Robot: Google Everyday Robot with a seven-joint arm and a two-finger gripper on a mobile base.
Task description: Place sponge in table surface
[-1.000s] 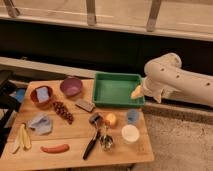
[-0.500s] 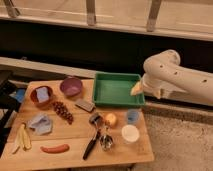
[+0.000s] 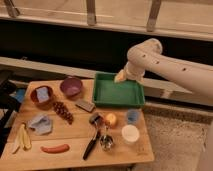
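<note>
The light-blue sponge [image 3: 42, 93] lies inside the red bowl [image 3: 35, 100] at the back left of the wooden table surface [image 3: 75, 132]. My gripper [image 3: 120, 76] hangs at the end of the white arm, above the back edge of the green tray [image 3: 119, 95], far to the right of the sponge. Its fingers stand open with nothing between them.
A purple bowl [image 3: 71, 86] stands beside the red one. Grapes [image 3: 63, 111], a grey-blue cloth [image 3: 40, 123], a banana [image 3: 22, 137], a red sausage [image 3: 55, 148], a black-handled tool [image 3: 91, 145], an orange fruit [image 3: 110, 119], a blue cup [image 3: 132, 116] and a white cup [image 3: 130, 134] are spread over the table.
The arm has swung left and the gripper has risen, from the tray's right edge to above its back edge. The sponge has not moved.
</note>
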